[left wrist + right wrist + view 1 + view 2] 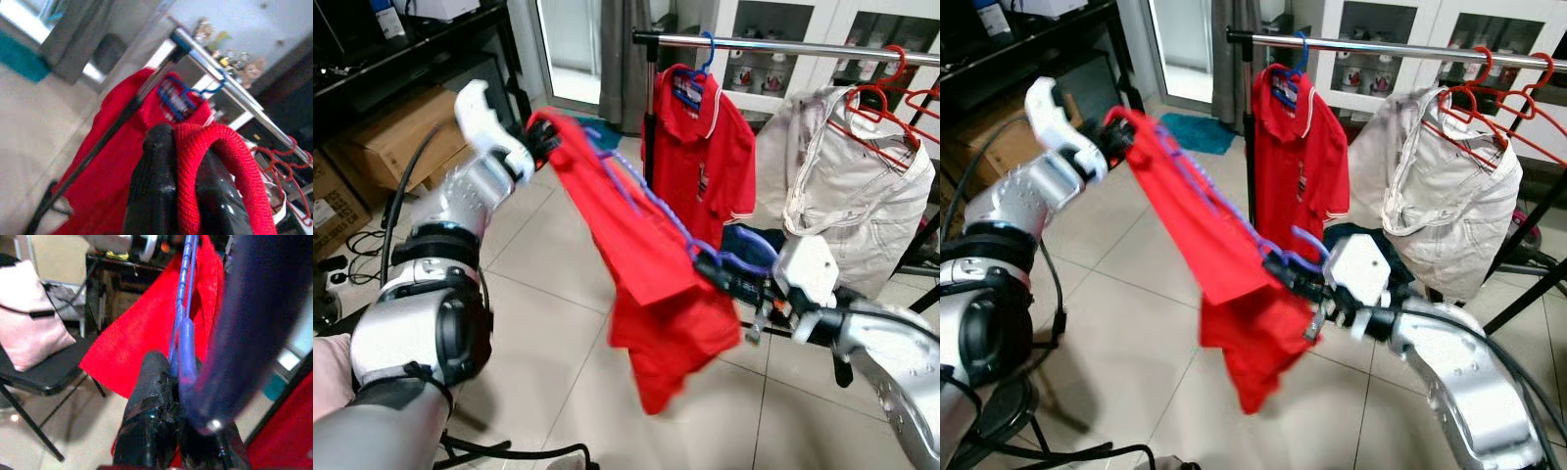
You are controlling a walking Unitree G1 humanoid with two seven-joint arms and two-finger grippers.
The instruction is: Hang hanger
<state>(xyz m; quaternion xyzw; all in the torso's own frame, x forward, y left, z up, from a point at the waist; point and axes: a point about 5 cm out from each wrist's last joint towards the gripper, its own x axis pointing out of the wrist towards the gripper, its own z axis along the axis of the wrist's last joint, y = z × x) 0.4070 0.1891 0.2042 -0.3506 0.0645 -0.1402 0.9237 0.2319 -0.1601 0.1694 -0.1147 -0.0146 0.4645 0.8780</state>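
Note:
A red shirt point(646, 264) hangs on a blue hanger point(636, 186), stretched slantwise between my two arms above the tiled floor. My left gripper point(540, 137) is up at the left, shut on the shirt's red fabric point(195, 161). Lower right, my right gripper point(710, 266) is shut on the hanger's blue end point(185, 347). The metal clothes rail point(783, 44) runs behind, above and beyond the shirt. Hanging from the rail, a red polo point(700, 157) is on its own blue hanger.
A white garment point(847, 186) on red hangers point(891, 108) hangs at the rail's right. Cardboard boxes point(401, 137) and a black shelf stand at left, a glass cabinet point(773, 59) behind. A black chair with a pink cushion point(34, 328) is near.

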